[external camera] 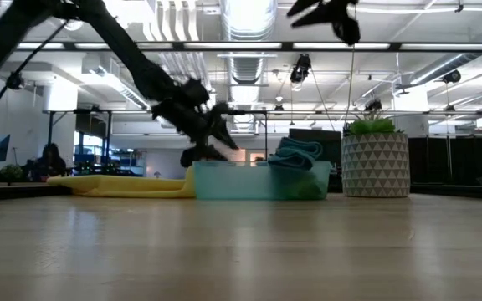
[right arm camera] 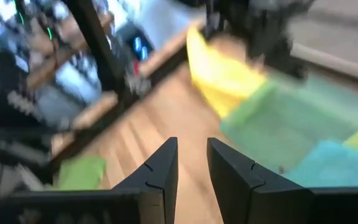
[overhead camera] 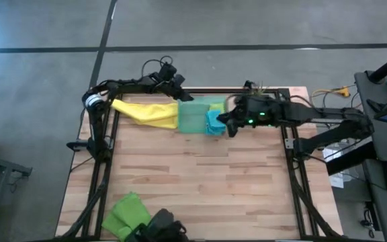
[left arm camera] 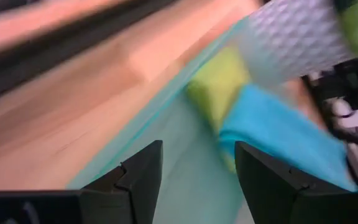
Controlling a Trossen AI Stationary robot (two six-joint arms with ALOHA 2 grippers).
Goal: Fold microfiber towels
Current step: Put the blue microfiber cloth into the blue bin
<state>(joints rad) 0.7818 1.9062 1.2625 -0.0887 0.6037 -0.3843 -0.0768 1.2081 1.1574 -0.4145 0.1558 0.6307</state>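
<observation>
A yellow towel [overhead camera: 146, 112] lies stretched out on the table at the far left, one end at the left end of a translucent green tray [overhead camera: 193, 117]. In the tray sit a teal-blue towel [overhead camera: 215, 122], piled above the rim [external camera: 299, 155], and a lime green towel [left arm camera: 219, 87]. Another lime green towel [overhead camera: 126, 212] lies crumpled at the near left corner. My left gripper [overhead camera: 183, 96] hangs open just above the tray's left end [external camera: 212, 142], with nothing between its fingers. My right gripper [overhead camera: 228, 126] is high over the teal towel [external camera: 337, 21], fingers narrowly apart and empty.
A white patterned planter [external camera: 375, 163] stands just right of the tray at the far edge. A dark device [overhead camera: 160, 225] sits at the near edge beside the lime towel. Bare wood [overhead camera: 200, 175] fills the table's middle and right.
</observation>
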